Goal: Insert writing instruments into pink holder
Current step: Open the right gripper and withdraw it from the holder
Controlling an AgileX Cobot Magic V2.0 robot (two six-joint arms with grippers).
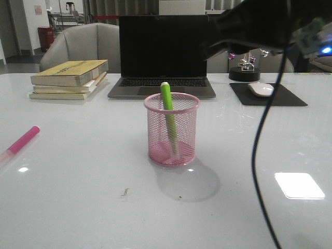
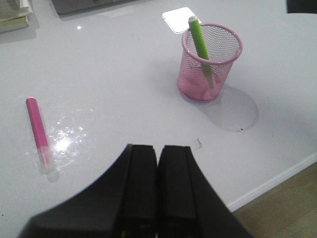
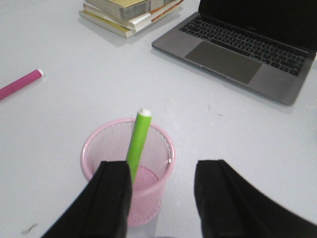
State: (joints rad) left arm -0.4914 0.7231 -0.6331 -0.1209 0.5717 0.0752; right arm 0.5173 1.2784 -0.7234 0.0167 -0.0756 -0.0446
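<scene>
Green marker point(image 1: 168, 118) in pink holder point(image 1: 171, 129), pink marker point(image 1: 21, 141) loose on desk point(image 1: 78, 197).
Green leans, top toward 11 o'clock; pink lies flat at holder's 9, axis 2–8. Left claw point(image 2: 158, 163) closed empty, right claw point(image 3: 162, 191) wide.

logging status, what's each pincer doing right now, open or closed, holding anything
Left pincer: closed, fingers pressed together, holding nothing.
Right pincer: open and empty, above the pink holder with the green marker already inside.
</scene>
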